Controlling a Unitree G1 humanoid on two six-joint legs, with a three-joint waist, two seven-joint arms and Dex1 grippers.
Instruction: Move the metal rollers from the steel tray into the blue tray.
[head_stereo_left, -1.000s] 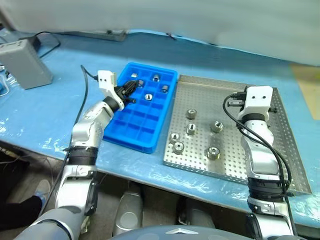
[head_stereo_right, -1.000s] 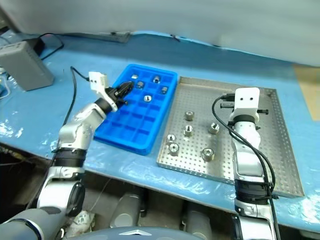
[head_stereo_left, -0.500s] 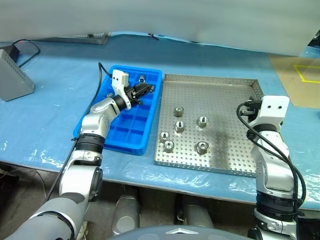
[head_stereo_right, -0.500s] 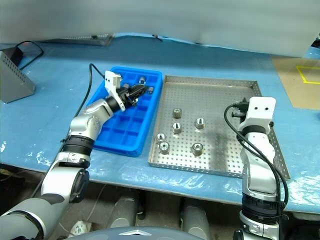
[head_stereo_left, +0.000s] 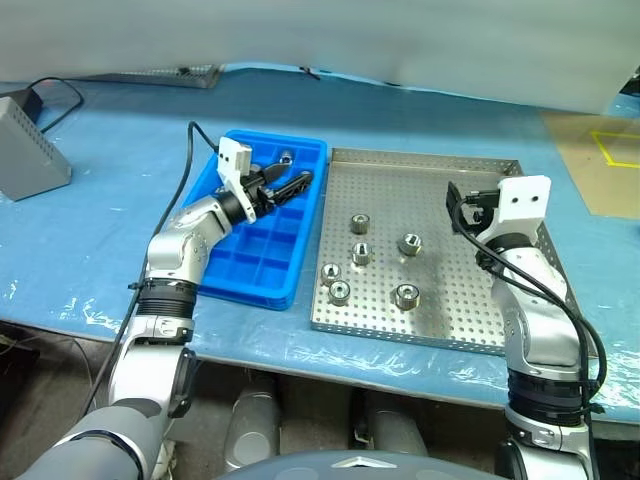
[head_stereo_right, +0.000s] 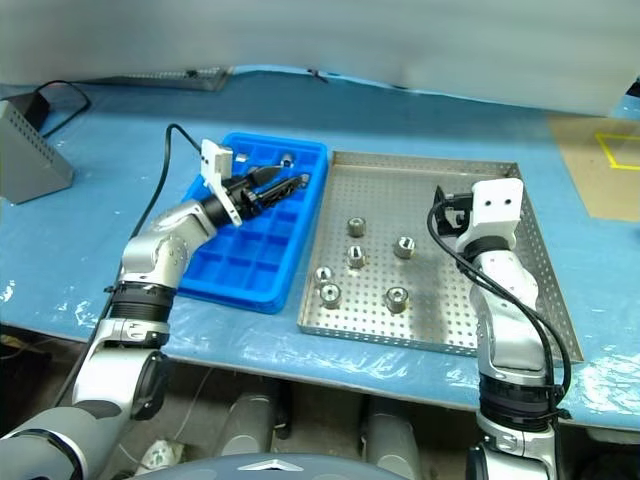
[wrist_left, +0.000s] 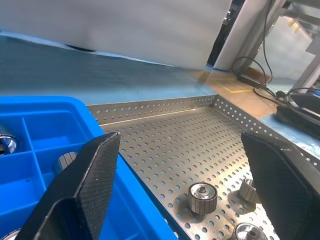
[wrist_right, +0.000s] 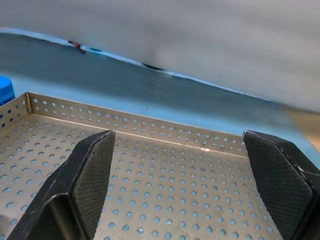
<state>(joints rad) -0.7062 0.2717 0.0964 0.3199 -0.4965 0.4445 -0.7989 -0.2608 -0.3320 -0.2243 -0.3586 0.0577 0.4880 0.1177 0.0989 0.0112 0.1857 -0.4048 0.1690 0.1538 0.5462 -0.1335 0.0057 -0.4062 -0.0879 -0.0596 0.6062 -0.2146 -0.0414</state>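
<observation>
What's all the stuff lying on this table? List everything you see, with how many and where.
metal rollers: six, shiny silver, loose on the steel tray, toward its blue-tray side; at least one more sits in a far compartment of the blue tray.
steel tray: one, silver and perforated, centre-right on the table.
blue tray: one, bright blue with square compartments, touching the steel tray's left rim.
grey box: one, far left, a black cable running from it.
blue table cover: one, under everything.
left end effector: black fingers open, over the blue tray's far end.
right end effector: black fingers open, above the steel tray's right part.
</observation>
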